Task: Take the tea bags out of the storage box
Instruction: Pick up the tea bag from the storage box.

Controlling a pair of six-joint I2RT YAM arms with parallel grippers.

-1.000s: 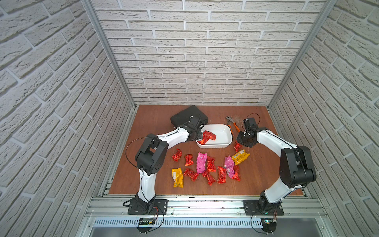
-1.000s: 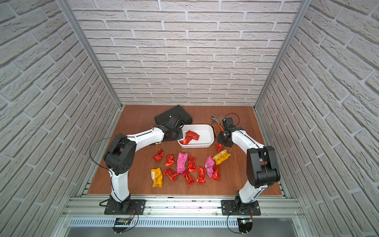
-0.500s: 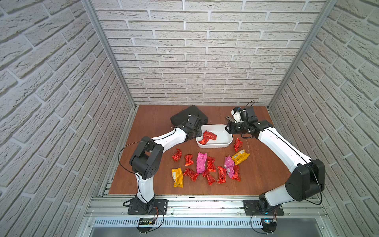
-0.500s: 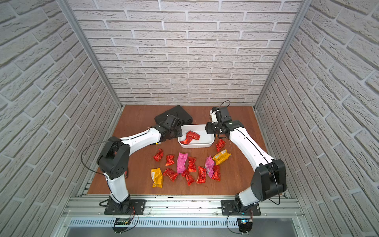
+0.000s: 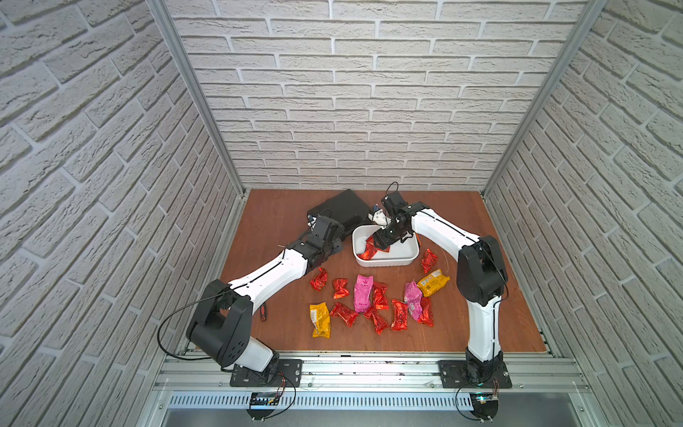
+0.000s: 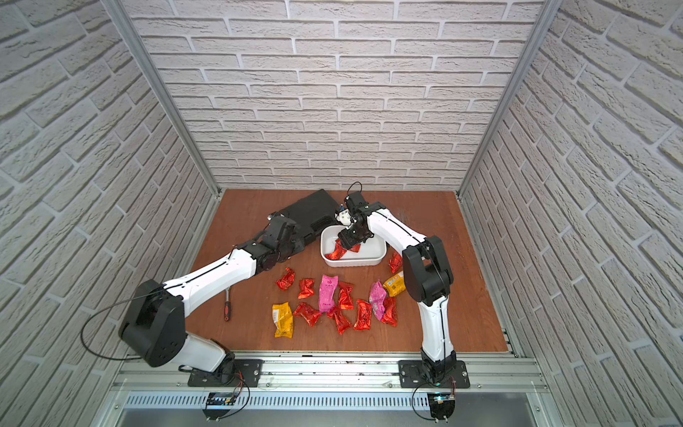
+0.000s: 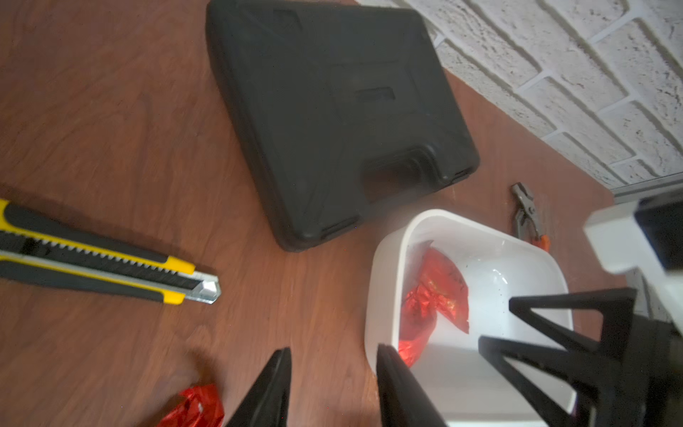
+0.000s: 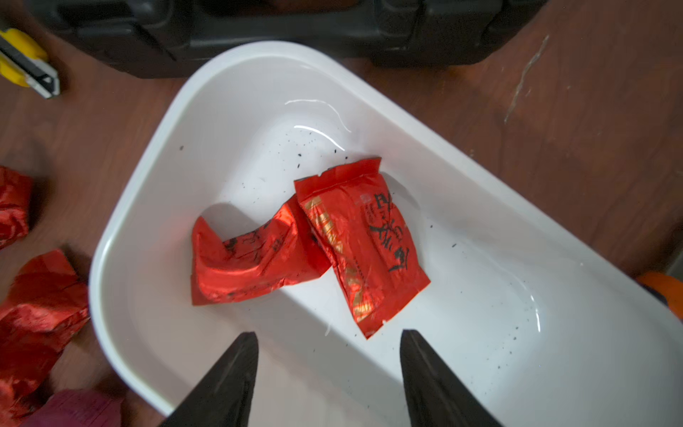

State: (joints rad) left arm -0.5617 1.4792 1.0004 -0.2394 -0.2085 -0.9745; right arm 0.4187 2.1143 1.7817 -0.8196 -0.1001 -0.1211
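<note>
Storage box (image 5: 384,260): right end effector (image 8: 329,332) now above, left end effector (image 7: 332,347) withdrawn.

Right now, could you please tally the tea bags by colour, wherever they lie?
Red tea bags: 10, two of them in the storage box
Pink tea bags: 2
Yellow tea bags: 2
Total: 14

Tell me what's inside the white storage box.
Two touching red tea bags and dark specks in the storage box. Open right claw hovers above. Anything under the bags is covered.
</note>
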